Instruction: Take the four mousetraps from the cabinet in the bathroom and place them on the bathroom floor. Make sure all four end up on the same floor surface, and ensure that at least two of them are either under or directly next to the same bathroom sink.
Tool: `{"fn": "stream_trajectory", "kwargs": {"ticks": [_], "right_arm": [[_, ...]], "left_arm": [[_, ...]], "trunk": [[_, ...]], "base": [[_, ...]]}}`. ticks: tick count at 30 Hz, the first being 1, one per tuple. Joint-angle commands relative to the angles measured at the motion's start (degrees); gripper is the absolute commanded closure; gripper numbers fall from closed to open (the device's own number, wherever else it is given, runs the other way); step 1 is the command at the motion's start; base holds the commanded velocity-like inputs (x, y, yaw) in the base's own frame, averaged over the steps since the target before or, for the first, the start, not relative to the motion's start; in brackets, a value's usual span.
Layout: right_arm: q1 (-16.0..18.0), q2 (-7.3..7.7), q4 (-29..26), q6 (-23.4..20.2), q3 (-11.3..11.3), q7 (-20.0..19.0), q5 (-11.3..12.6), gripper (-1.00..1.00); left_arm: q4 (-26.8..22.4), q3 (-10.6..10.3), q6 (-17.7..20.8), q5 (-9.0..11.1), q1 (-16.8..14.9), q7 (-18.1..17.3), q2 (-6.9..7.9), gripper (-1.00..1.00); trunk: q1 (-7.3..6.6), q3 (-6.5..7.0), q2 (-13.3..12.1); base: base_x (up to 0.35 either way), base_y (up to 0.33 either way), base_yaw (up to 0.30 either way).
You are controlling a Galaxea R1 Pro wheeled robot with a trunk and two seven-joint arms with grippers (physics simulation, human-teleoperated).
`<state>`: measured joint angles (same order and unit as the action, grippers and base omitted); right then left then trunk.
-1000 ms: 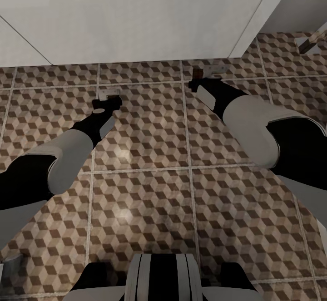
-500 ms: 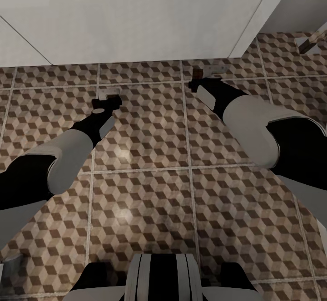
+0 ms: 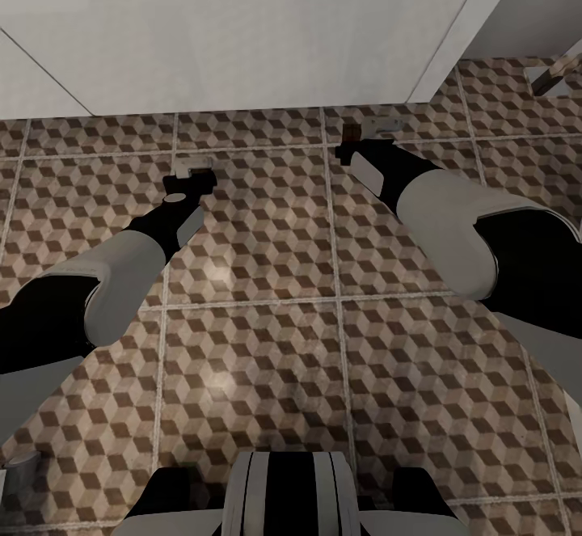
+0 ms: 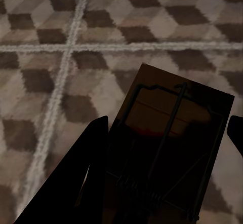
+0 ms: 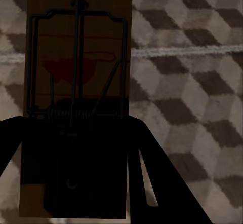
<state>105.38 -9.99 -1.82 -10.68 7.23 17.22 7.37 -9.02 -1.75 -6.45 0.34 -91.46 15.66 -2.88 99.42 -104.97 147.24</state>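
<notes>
Both arms reach down to the cube-patterned bathroom floor. My left gripper is low over it, shut on a mousetrap. In the left wrist view that dark wooden mousetrap with its wire parts lies between the two black fingers of the left gripper, close above the tiles. My right gripper is shut on a second mousetrap. In the right wrist view this mousetrap sticks out ahead of the right gripper. The cabinet is out of view.
A white unit with a flat front fills the far side, right behind both grippers. The foot of a wooden furniture leg stands on the tiles at the far right, past the unit's corner. My own base is at the near edge.
My left gripper and its mousetrap have not visibly moved. The right arm has not visibly moved.
</notes>
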Motion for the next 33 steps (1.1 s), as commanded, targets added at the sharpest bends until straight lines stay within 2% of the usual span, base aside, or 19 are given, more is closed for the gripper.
{"fn": "stream_trajectory", "kwargs": {"ticks": [1, 27, 29, 33], "right_arm": [[0.0, -0.01, -0.09, -0.29, 0.51, 0.27, 0.77, 1.0], [-0.37, -0.01, 0.41, -0.6, 0.2, 0.38, 0.98, 1.0], [-0.36, -0.01, 0.49, -0.64, 0.09, 0.4, 1.24, 1.0], [-0.4, -0.01, 0.61, -0.97, -0.04, 0.41, 3.54, 1.0]], "left_arm": [[0.09, -0.19, -0.29, 0.01, -0.04, 0.25, 0.01, 1.0], [0.1, -0.19, -1.7, 0.01, -0.02, 0.25, -0.02, 1.0], [0.1, -0.19, -1.71, 0.01, -0.03, 0.25, -0.02, 1.0], [0.07, -0.19, -1.72, 0.01, -0.03, 0.25, -0.02, 1.0]], "trunk": [[-0.01, -0.03, 0.01], [-0.01, -0.03, 0.01], [-0.01, -0.03, 0.01], [-0.01, -0.03, 0.01]], "base": [[0.0, 0.0, 0.0], [0.0, 0.0, 0.0], [0.0, 0.0, 0.0], [0.0, 0.0, 0.0]]}}
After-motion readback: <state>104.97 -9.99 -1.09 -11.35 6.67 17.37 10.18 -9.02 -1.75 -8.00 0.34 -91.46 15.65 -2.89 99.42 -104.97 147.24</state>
